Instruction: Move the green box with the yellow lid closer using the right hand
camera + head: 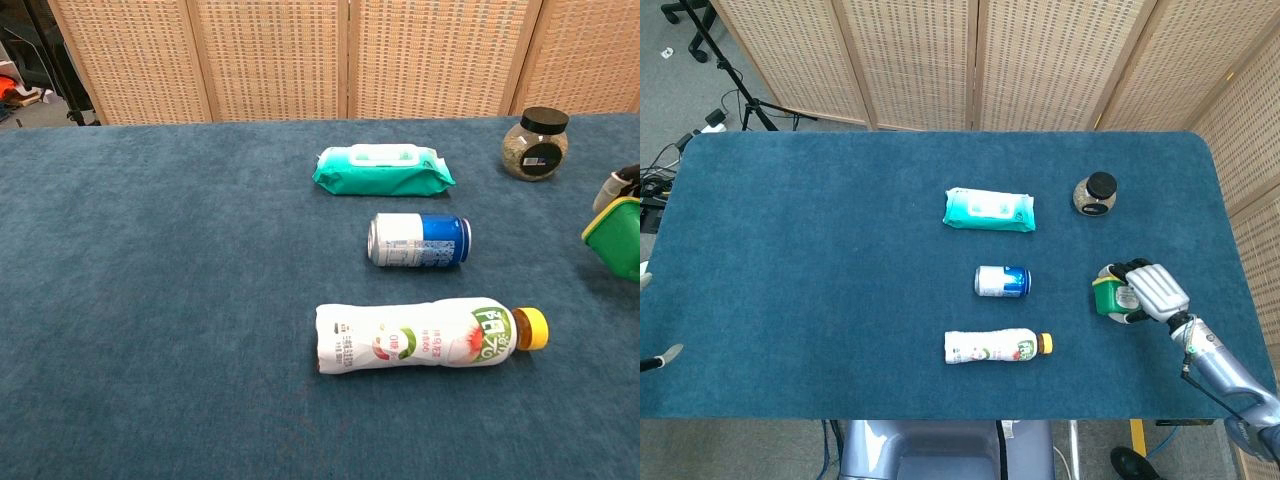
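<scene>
Right hand (1148,291) grips the box (1107,297) at frame right; grasp done, pulling it nearer remains.

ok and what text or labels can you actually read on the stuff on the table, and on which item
Nothing can be read for certain.
Bottle: large green characters and small print on the white label, too blurred to read.
Can: small print on the white part, too small to read.
Jar: dark label, unreadable.
Wipes pack: no legible text.
Green box: label hidden by the right hand.
</scene>
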Robot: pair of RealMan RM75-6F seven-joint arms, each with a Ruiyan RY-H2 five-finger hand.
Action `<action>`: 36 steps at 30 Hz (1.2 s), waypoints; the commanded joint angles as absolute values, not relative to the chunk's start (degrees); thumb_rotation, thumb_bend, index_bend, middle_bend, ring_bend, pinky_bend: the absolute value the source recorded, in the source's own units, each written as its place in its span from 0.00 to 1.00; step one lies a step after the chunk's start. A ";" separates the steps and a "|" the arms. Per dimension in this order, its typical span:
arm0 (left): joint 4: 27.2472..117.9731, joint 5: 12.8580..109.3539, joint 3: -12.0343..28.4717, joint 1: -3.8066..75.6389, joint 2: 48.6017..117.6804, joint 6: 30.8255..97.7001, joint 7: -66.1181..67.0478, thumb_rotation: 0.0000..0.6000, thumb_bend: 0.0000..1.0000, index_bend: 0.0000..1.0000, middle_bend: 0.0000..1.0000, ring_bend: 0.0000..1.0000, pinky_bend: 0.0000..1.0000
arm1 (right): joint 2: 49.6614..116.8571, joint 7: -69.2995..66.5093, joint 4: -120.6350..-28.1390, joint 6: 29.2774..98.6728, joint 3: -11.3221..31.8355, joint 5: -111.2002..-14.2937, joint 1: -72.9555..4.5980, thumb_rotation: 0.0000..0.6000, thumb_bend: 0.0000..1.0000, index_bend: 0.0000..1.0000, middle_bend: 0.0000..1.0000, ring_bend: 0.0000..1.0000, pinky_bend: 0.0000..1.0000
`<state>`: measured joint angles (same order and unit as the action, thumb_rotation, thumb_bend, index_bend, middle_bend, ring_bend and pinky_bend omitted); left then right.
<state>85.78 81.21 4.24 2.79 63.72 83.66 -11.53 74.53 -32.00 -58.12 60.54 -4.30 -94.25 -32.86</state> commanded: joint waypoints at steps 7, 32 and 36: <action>85.73 81.13 4.29 2.73 63.64 83.75 -11.71 1.00 0.00 0.00 0.00 0.00 0.00 | 52.91 -34.77 -82.13 33.55 -8.98 -94.62 -47.05 1.00 1.00 0.54 0.54 0.34 0.14; 85.81 80.81 4.33 2.90 63.81 83.40 -11.10 1.00 0.00 0.00 0.00 0.00 0.00 | 60.64 -15.78 -77.76 29.84 -4.24 -76.53 -45.04 1.00 0.34 0.00 0.00 0.00 0.00; 85.79 80.88 4.34 2.84 63.72 83.54 -11.38 1.00 0.00 0.00 0.00 0.00 0.00 | 60.87 -13.36 -78.08 30.89 -3.10 -73.14 -44.14 1.00 0.35 0.00 0.00 0.00 0.00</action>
<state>85.79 80.88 4.33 2.84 63.73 83.53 -11.38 60.41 -14.58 -78.22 29.90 -4.00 -74.49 -45.00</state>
